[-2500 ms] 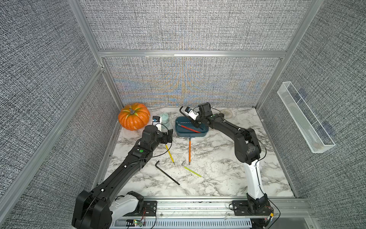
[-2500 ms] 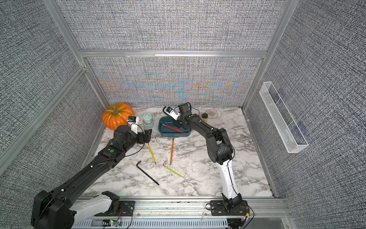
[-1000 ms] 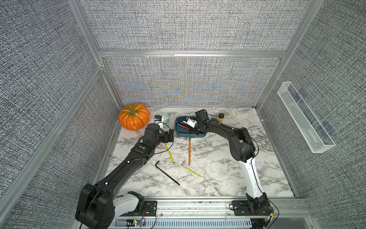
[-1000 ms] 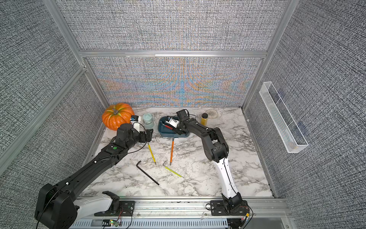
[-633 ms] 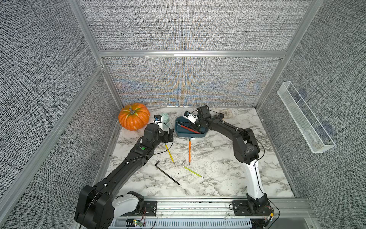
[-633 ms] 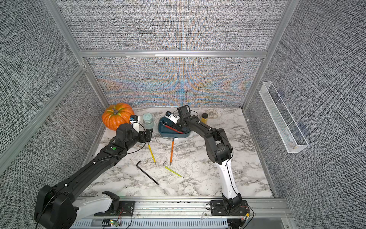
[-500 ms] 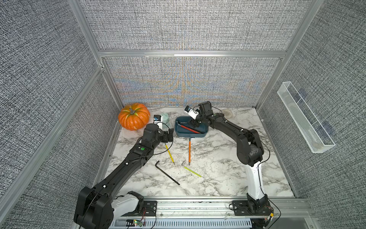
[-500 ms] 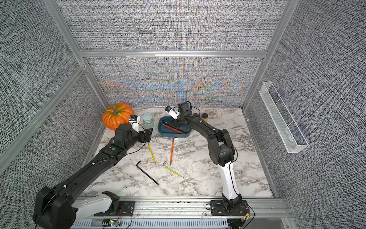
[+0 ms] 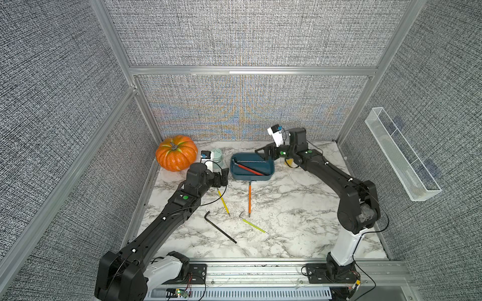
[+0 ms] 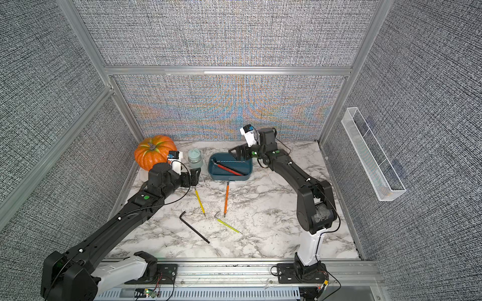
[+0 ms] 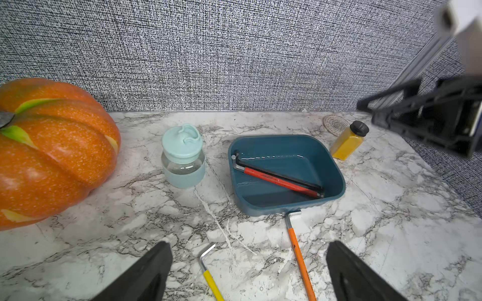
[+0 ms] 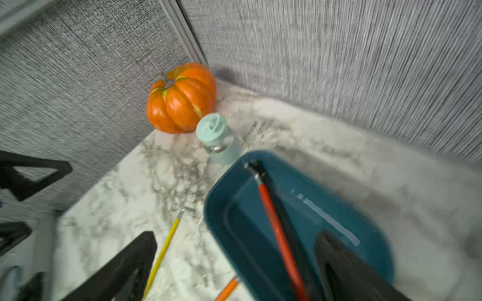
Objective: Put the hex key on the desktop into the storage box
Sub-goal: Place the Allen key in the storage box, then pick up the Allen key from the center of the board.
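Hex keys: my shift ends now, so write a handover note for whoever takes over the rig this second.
Left tool: open, empty, held high above the desktop.
Right tool: open, empty, raised over the storage box.
Done: red hex key and boxed black hex key lie inside it.
Left: yellow, orange hex key, lime hex key and loose black hex key on the desktop.

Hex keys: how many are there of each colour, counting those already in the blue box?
Red hex key: 1
Black hex keys: 2
Orange hex key: 1
Yellow hex key: 1
Yellow-green hex key: 1
Total: 6
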